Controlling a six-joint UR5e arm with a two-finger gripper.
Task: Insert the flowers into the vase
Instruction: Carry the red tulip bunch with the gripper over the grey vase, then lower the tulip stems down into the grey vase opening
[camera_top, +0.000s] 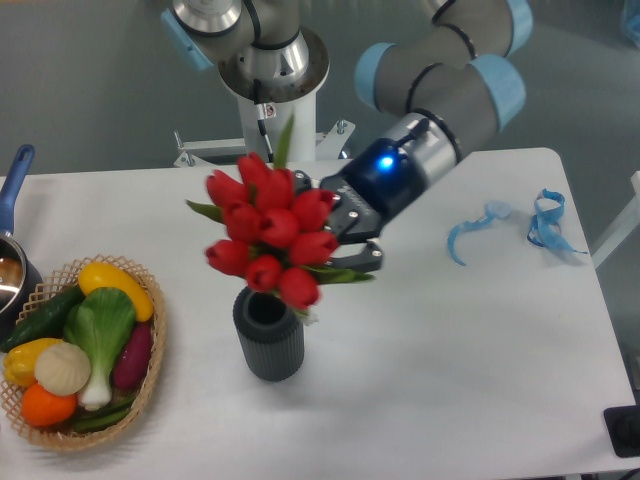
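The vase (268, 336) stands upright on the white table (440, 380), a short dark grey cylinder with fine vertical ribbing and a round mouth; the mouth shows dark and open, and no stem can be seen inside it. The flowers (270, 232), a dense bunch of glossy red tulip buds with pointed green leaves, hang tilted in the air just above and slightly behind that mouth, the lowest bud close over the rim, the bunch plainly wider than the vase. The gripper (352, 238) reaches in from the right, its black fingers closed on the stem end of the bunch, where green leaves project between them; a blue light glows on the wrist. At the left edge a woven wicker basket (150, 370), oval and shallow, holds smooth plastic-looking vegetables: a yellow pepper (116, 284), a dark green cucumber (40, 318), a leafy green with white stalk (98, 336), a purple aubergine (133, 356), a pale round bulb (62, 368) and an orange piece (48, 405). Beside the basket, partly out of frame, sits a metal pot (10, 275) with a blue handle. Two curled strips of blue ribbon (545, 225) lie close together on the right of the table
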